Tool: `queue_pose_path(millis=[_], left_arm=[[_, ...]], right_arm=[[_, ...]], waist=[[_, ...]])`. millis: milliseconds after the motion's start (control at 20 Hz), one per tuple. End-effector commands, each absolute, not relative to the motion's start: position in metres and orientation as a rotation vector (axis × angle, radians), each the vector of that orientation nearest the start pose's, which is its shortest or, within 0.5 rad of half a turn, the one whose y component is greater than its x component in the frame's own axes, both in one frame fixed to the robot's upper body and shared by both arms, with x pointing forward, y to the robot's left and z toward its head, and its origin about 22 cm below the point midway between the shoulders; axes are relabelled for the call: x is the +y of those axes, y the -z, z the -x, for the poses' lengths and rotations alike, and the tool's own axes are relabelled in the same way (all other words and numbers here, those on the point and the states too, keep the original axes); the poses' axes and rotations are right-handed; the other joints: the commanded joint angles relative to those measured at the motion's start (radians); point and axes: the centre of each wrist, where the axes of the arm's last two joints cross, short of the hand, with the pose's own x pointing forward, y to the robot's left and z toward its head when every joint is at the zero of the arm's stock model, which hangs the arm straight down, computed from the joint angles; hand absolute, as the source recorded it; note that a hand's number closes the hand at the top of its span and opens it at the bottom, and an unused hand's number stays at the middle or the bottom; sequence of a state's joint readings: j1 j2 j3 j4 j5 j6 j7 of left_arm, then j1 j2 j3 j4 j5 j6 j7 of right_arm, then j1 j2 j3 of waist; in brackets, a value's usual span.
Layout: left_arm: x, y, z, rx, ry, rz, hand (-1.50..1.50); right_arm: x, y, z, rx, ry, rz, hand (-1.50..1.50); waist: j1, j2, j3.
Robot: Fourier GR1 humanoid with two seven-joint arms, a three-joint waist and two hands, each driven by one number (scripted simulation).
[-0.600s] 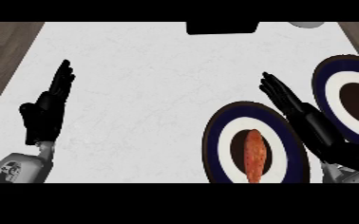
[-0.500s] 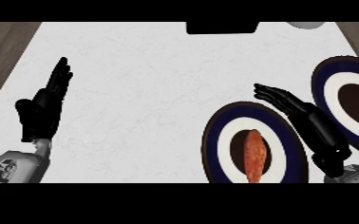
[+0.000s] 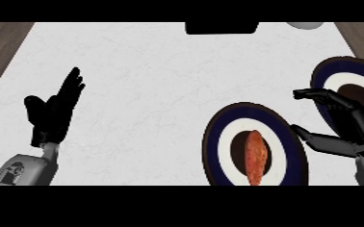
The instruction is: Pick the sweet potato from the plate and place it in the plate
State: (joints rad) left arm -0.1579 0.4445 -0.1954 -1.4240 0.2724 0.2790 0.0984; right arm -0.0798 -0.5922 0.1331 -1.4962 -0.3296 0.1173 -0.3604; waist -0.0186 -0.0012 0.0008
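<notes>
An orange-brown sweet potato lies lengthwise in the middle of a navy-rimmed white plate at the lower right. A second plate of the same colours shows partly at the right edge. My right hand hangs between the two plates, just right of the sweet potato, with its fingers bent and its thumb spread low; it holds nothing. My left hand rests open at the left, fingers pointing up.
A black object sits at the counter's far edge, and a pale round thing shows at the top right. Wooden floor borders the white counter on the left and right.
My right hand has drawn rightward off the near plate's rim, and its fingers have bent from straight into a spread claw. The left hand has shifted a little to the right, and the sweet potato has stayed put.
</notes>
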Motion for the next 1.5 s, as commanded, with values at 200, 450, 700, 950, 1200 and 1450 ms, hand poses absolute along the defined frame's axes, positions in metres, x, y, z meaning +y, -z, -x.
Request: queue_pose_path(millis=[200, 450, 700, 950, 1200, 1450], left_arm=[[0.294, -0.023, -0.282, -1.396, 0.076, -0.183, 0.00], [0.285, -0.008, -0.277, -1.407, 0.074, -0.183, 0.00], [0.292, -0.011, -0.260, -1.406, 0.069, -0.173, 0.00], [0.293, -0.016, -0.275, -1.420, 0.076, -0.203, 0.00], [0.275, -0.022, -0.282, -1.391, 0.075, -0.206, 0.00], [0.275, -0.013, -0.294, -1.392, 0.087, -0.185, 0.00]], right_arm=[[-0.355, 0.023, -0.218, -1.852, -0.595, -0.040, -1.50], [-0.389, 0.003, -0.213, -1.760, -0.777, 0.034, -1.50], [-0.371, -0.017, -0.213, -1.720, -0.855, 0.094, -1.50], [-0.342, -0.042, -0.220, -1.573, -0.998, 0.096, -1.50], [-0.302, -0.049, -0.229, -1.509, -1.138, 0.153, -1.50], [-0.296, -0.044, -0.233, -1.422, -1.217, 0.255, -1.50]], waist=[[0.016, 0.002, 0.000], [0.018, 0.001, -0.001], [0.020, -0.001, -0.001], [0.014, -0.001, -0.002], [0.019, 0.000, -0.001], [0.016, 0.002, -0.001]])
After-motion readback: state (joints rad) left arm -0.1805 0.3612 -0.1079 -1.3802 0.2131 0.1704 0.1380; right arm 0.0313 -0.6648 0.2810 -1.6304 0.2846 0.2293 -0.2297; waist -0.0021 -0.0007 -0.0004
